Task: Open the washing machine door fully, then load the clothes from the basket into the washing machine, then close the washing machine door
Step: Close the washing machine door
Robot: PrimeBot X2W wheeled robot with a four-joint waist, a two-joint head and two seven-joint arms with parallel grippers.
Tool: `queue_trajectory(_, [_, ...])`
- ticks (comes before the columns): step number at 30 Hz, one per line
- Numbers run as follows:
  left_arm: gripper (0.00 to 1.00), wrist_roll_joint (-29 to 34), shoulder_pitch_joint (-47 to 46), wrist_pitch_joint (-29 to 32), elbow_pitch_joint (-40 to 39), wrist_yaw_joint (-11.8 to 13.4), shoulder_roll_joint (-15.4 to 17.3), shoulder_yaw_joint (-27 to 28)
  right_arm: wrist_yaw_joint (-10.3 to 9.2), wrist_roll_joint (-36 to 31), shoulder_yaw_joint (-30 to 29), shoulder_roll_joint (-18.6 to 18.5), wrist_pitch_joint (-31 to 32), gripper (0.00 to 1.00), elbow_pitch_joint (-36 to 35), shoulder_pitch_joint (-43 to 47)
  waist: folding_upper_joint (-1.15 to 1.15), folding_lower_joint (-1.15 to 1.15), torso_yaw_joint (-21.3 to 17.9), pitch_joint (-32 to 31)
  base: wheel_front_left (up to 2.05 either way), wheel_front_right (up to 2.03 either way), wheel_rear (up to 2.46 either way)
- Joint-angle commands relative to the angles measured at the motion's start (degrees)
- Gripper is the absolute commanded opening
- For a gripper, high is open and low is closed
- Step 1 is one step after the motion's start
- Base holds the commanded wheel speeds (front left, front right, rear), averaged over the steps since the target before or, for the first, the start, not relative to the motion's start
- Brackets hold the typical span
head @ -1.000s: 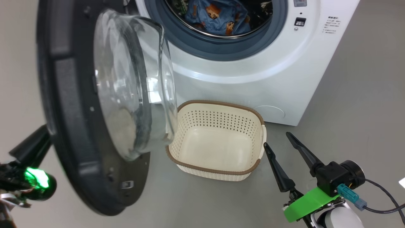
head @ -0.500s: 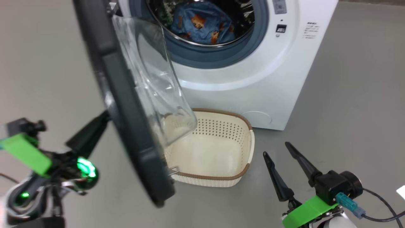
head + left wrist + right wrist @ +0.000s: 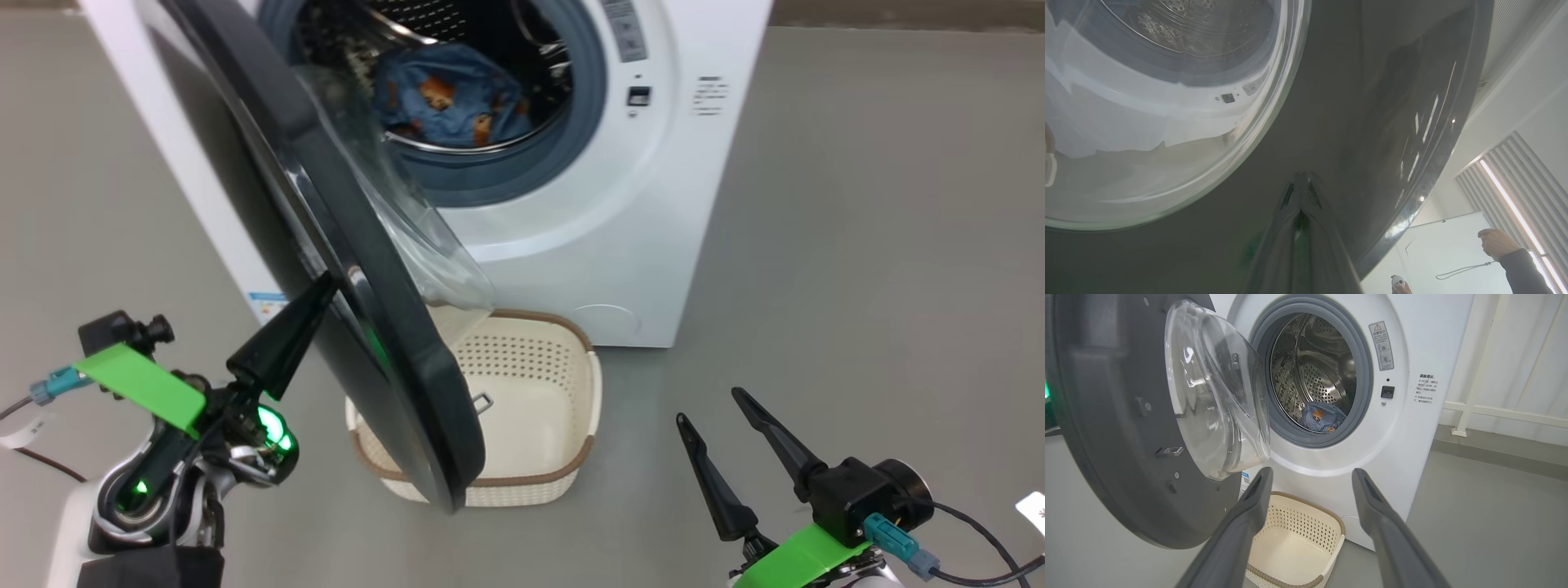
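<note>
Step in hand, as I am judging it: the third one, closing the door (image 3: 408,392). Loading is looking done, since the clothes (image 3: 449,102) are lying at the bottom of the drum (image 3: 1314,367) and the basket (image 3: 545,318) is sitting bare on the floor (image 3: 857,245), just in front of the washer (image 3: 571,229) and partly under the door's lower edge. The door is standing roughly half open, hinged on my left, with its glass bowl facing the opening. My left fingers (image 3: 286,343) are pressed together, holding nothing, and their tips are meeting the door's glossy outer face near its lower part; in the left wrist view they are appearing to touch it, though the sheen is making contact hard to confirm. My right fingers (image 3: 706,465) are spread wide and empty, hovering well above the floor, well apart from the basket. The next move is calling for a steady push along the door's arc, tips sliding with the face rather than slipping off its rim, until the latch is seating against the gasket; the bowl is needing a clear path past the basket rim. Count: one washer, one door, one basket, one bundle of clothes (separate garments I am not able to count), and two sets of fingers.
</note>
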Motion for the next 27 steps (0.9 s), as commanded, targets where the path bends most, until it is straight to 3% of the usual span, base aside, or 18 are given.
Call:
queue_trajectory(1, [0.0, 0.47, -3.03, -0.78, -1.01, -0.54, 0.98, 0.79, 0.35, 0.53, 1.34, -0.24, -0.27, 1.0, -1.4, -0.14, 0.0, 0.0, -1.95, -0.74, 0.0, 0.0, 0.0])
queue_trajectory(15, [0.0, 1.1, -8.36, -10.09, 1.89, -0.58, 0.97, -1.47, 0.35, 0.45, 1.86, -0.92, -0.27, 1.0, -1.84, -0.47, 0.0, 0.0, -8.32, 0.28, 0.0, 0.0, 0.0])
queue_trajectory(27, [0.0, 2.77, -10.7, -12.86, 4.19, -0.59, 0.97, -0.96, 0.35, 0.22, 1.48, -0.64, -0.27, 1.0, -2.1, -0.68, 0.0, 0.0, -11.04, 0.98, 0.0, 0.0, 0.0])
